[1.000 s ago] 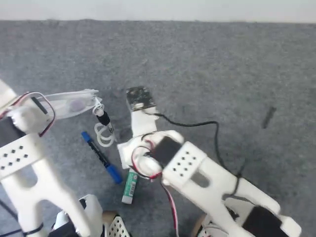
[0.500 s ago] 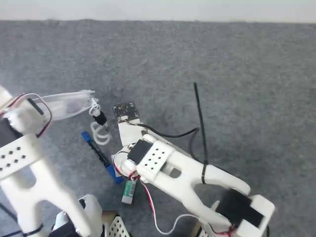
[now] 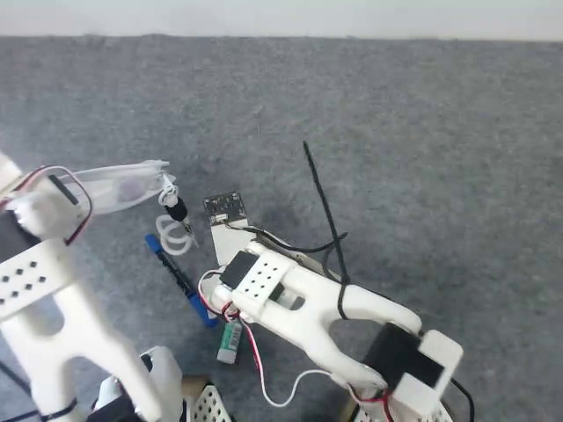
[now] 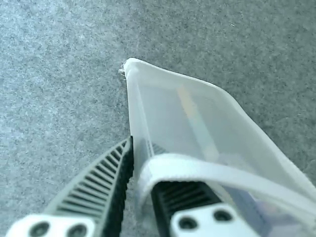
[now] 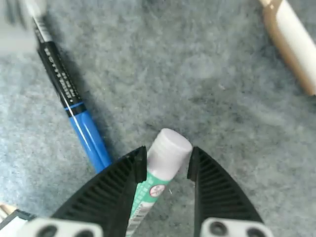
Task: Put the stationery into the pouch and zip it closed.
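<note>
- Finding the right arm [image 3: 308,303] swung down and toward 7 o'clock compared with a second ago, its wrist board [image 3: 224,207] now sitting closer to the blue marker [image 3: 180,280].
- Seeing the black cable tie [image 3: 321,207] carried along with that arm, from the 3 o'clock side of the table [image 3: 422,114] to near the centre, now pointing to about 11 o'clock.
- Finding the left arm [image 3: 53,290], the pouch [image 3: 123,189] at 9 o'clock, the marker at 8 o'clock and the glue stick [image 3: 230,341] at 7 o'clock all lying where they were.
- Holding the right claw [image 5: 167,150] narrow, one jaw against each side of the glue stick's white cap, with the stick lying on the table.
- Keeping the left claw [image 4: 143,163] pinched on the rim of the pouch, the translucent wall standing up between its jaws.
- Losing the right claw under its own arm in the high view, along with the top end of the glue stick.
- Making out only a pale yellow stick and something bluish through the pouch wall, too blurred to name.
- Cutting off the marker's far end and a beige-and-white piece [image 5: 291,39] at the edges of the right wrist view.
- Leaving a black piece with white loops [image 3: 176,224] between the pouch mouth and the marker, at 10 o'clock of the wrist board.
</note>
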Controlling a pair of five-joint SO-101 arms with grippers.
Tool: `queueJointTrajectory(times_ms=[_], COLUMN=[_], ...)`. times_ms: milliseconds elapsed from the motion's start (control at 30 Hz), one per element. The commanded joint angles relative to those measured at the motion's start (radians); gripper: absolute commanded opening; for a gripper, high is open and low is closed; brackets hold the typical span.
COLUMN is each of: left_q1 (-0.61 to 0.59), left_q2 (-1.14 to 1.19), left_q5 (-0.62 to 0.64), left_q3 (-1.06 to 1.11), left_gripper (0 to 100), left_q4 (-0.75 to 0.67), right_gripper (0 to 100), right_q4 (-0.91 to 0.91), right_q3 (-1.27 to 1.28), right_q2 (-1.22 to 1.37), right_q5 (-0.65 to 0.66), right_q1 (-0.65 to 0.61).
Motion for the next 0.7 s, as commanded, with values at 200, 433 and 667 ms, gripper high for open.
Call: queueJointTrajectory(times_ms=[200,433,667], left_q1=[-0.006,-0.006,-0.006], left_q2=[-0.055,-0.055,-0.055], left_q5=[-0.011,-0.011,-0.012], left_q3=[-0.002,-0.002,-0.002], left_gripper=[1,1,1], left_q4=[-0.032,-0.032,-0.032], right_gripper=[14.4,7.0,0.3], right_q4=[0.119,0.234,0.364], right_q3=[-0.176,-0.253,-0.334], right_q2=[0.136,0.165,0.139], right_q5=[-0.012,-0.012,-0.008], right_q1=[-0.005,-0.005,-0.005])
